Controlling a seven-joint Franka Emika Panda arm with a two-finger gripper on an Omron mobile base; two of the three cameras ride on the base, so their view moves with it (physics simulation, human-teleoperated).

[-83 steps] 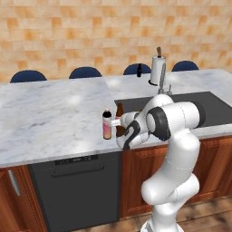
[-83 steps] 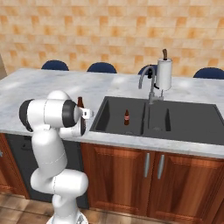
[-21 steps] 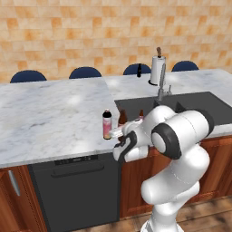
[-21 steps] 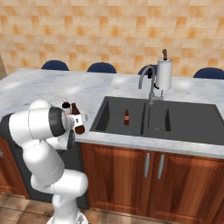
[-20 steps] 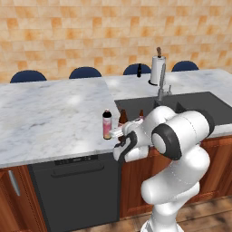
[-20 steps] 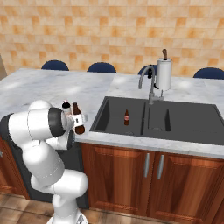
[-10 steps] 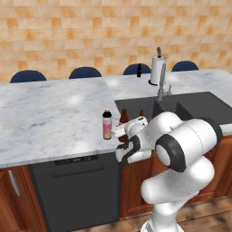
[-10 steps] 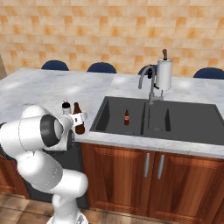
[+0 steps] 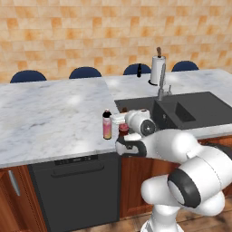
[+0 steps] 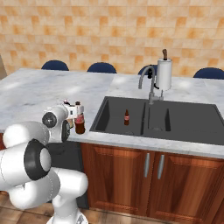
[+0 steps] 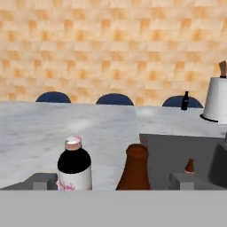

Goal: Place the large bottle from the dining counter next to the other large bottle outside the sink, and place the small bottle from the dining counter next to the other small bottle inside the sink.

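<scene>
Brown red-labelled bottle (image 10: 79, 119) is seen upright on the white marble table (image 9: 45, 118), at its front edge just left of the sink (image 10: 175, 122). In the hand view its brown neck (image 11: 135, 170) is framed between the two finger tips (image 11: 42, 181), not touched by either. The pink-orange bottle (image 9: 107, 125) with dark cap is stood just beside it, on its left in the left base view; in the hand view it is seen as a dark-bodied bottle with pale cap (image 11: 74, 168), close to the left finger tip.

Claw (image 11: 113, 181) is spread fully apart, nothing clamped, held low at the table edge right in front of both bottles. The wrist (image 9: 138, 121) is seen against the table front in the left base view, hiding most of the brown bottle there.

Small bottle (image 10: 127, 117) is stood upright inside the sink, near the basin divider. Tiny black bottle (image 9: 139, 70) is seen on the far side of the table, next to the paper towel roll (image 9: 157, 69) and in front of the blue stools (image 9: 85, 72). Chrome faucet (image 10: 146, 83) is seen behind the basin.
</scene>
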